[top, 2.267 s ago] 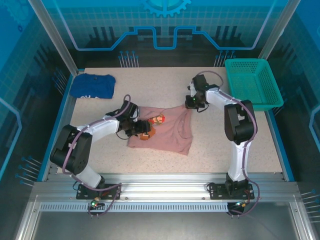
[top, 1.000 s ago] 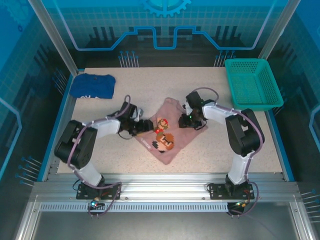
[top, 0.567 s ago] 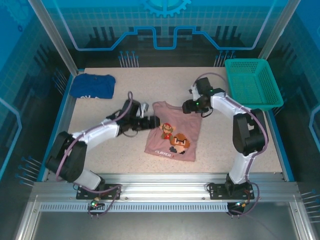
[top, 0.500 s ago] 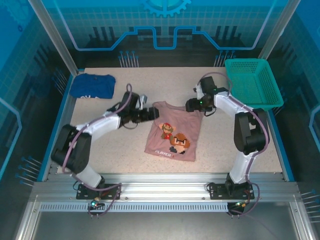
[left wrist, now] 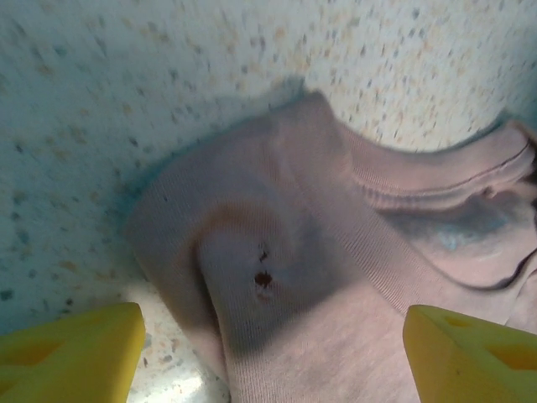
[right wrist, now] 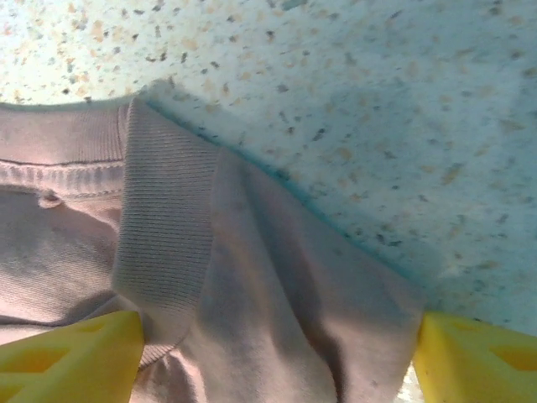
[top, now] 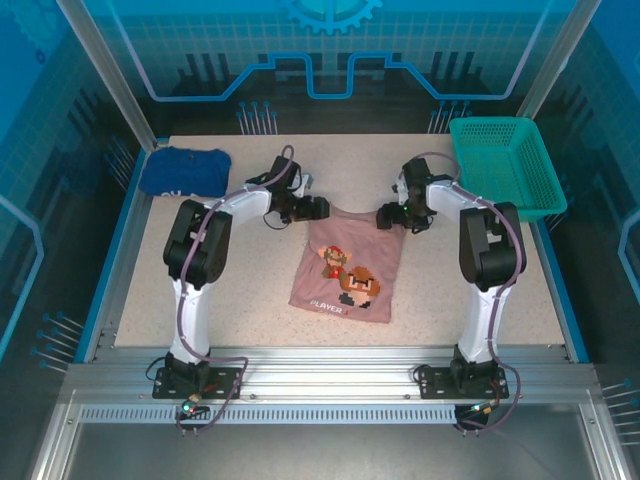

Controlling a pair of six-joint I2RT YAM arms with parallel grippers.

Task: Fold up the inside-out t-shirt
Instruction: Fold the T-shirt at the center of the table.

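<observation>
Hovering open-jawed, my left gripper (top: 312,210) and right gripper (top: 388,216) should, I think, pinch the soft, limp t-shirt (top: 350,262) at its 12 o'clock shoulders.

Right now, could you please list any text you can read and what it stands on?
"PLAYER": on the pink t-shirt, just under its printed game characters, in the top view; the mark after it is too small to read.
Wrist views: no text on the cloth or table.

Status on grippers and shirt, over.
Left gripper open at far-left shoulder of t-shirt. Right gripper open at far-right shoulder. Shirt folded into a rectangle, print up. Blue garment, green basket well apart from it.
</observation>
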